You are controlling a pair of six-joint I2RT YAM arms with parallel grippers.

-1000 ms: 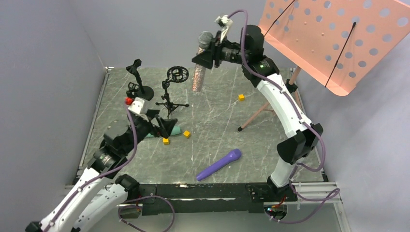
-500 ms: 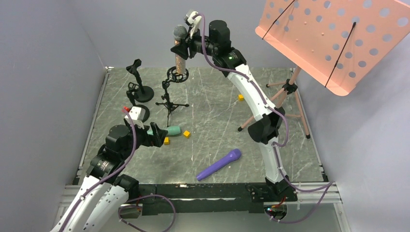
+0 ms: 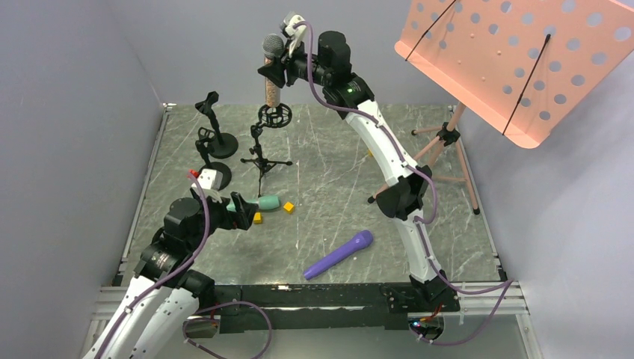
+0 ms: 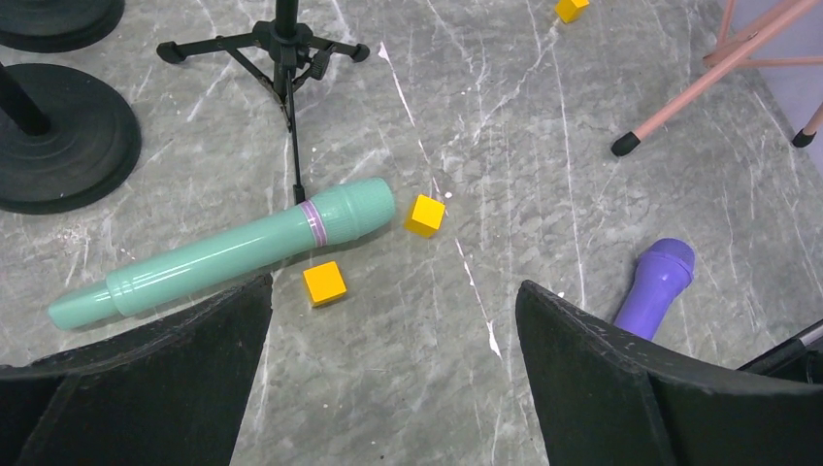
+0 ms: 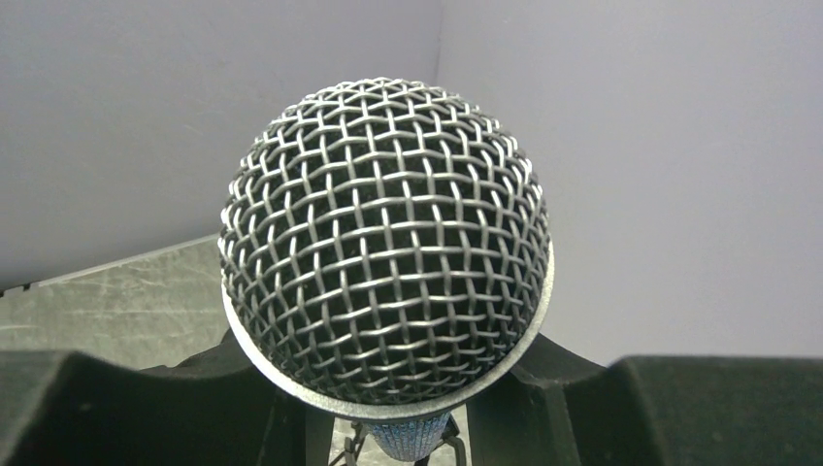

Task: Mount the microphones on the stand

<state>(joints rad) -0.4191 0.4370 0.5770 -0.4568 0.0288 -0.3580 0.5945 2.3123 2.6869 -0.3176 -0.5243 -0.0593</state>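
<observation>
- Up at the back of the table (image 3: 336,179), the glittery pinkish-copper microphone (image 3: 270,88) hangs upright, silver mesh head (image 5: 386,238) uppermost.
- The right gripper (image 3: 278,71) is clamped on its body just under the head, a finger on either side.
- Its lower end sits directly over the ring mount (image 3: 275,114) of the tripod stand (image 3: 261,153); whether it has entered the ring cannot be told.
- The teal-green microphone (image 4: 223,254) lies flat on the table, just beside one tripod leg, its thick end between two yellow cubes (image 4: 324,282).
- The left gripper (image 4: 393,311) hovers low near it with its fingers (image 4: 146,379) spread wide, holding nothing.
- The purple microphone (image 3: 339,254) lies on its side nearer the arm bases, well apart from the teal one.
- Two round-base stands (image 3: 217,140) rise left of the tripod, each with a clip on top.
- A third yellow cube (image 4: 571,8) sits farther back, near the feet of the pink music stand (image 3: 516,60).
</observation>
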